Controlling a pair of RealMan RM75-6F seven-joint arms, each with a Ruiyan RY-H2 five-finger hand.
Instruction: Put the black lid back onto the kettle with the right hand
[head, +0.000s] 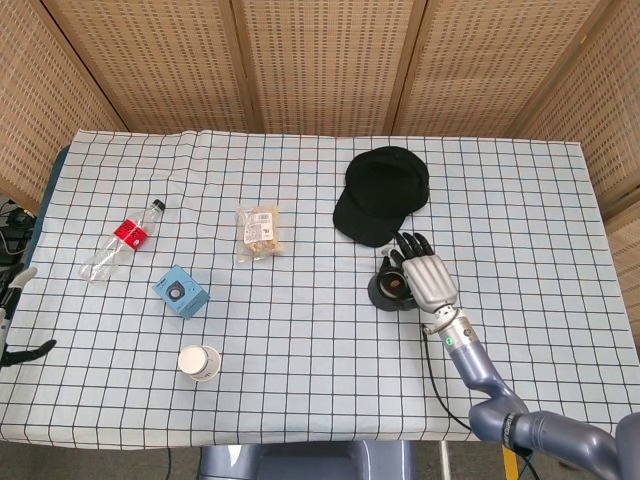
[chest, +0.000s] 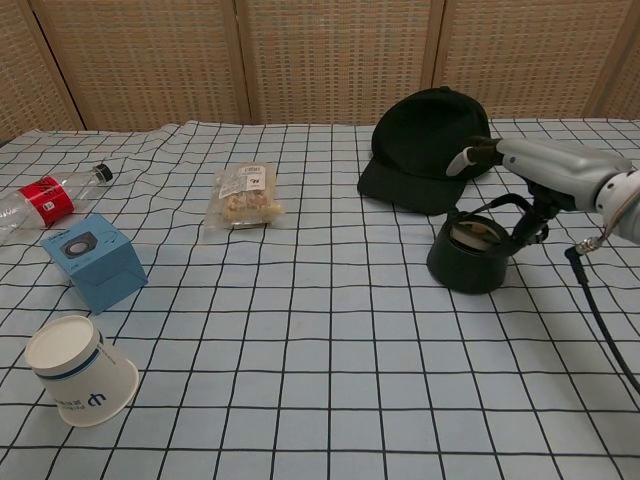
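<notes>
1. Right hand (chest: 535, 175) hangs over the kettle (chest: 468, 262), with the forearm reaching in from the kettle's 5 o'clock in the head view. The approach from the side suits lowering a lid into the mouth.
2. A pale-tipped finger juts out free toward the black cap (chest: 428, 140), while the dark thumb drops to the kettle's right rim beside the arched handle. Whether it pinches anything or only rests there cannot be told.
3. A round piece with a brownish centre, probably the black lid (chest: 478, 233), lies in the kettle's mouth. If so, it is already about where the task wants it, though its seating is not clear.
4. The kettle stands on the checked tablecloth (chest: 320, 380), just at 6 o'clock of the cap and well apart from the other objects.
5. The chest view shows the kettle's mouth, its handle and the gap under the palm.
6. In the head view the back of the hand (head: 430, 280) covers most of the kettle (head: 385, 291), but the view shows the fingers spread apart.
7. Only the head view shows a dark shape at the table's 9 o'clock edge, possibly the left hand (head: 30, 350). It looks open, with thumb and fingers apart.
</notes>
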